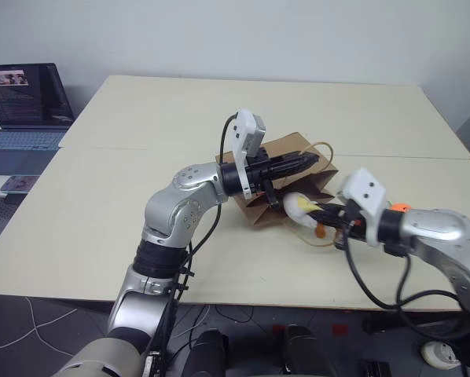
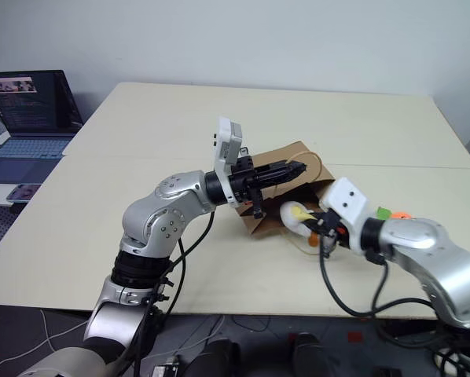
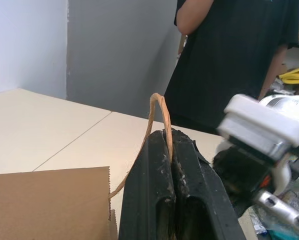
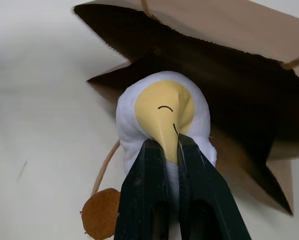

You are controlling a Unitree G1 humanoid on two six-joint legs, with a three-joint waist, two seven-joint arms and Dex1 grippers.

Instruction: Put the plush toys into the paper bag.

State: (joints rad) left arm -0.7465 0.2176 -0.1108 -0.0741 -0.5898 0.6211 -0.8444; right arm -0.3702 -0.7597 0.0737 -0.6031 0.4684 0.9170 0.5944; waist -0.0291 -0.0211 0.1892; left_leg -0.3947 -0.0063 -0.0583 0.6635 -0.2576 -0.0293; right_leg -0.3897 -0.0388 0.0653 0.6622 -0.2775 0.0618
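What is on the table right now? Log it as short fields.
left gripper: shut on the bag handle, holding the mouth up
right gripper: shut on the egg toy, at the mouth of the bag
paper bag: lying on its side on the table, mouth toward the right gripper
carrot toy: orange, on the table beside the right arm
laptop: open, off the table's left side
person: standing beyond the table
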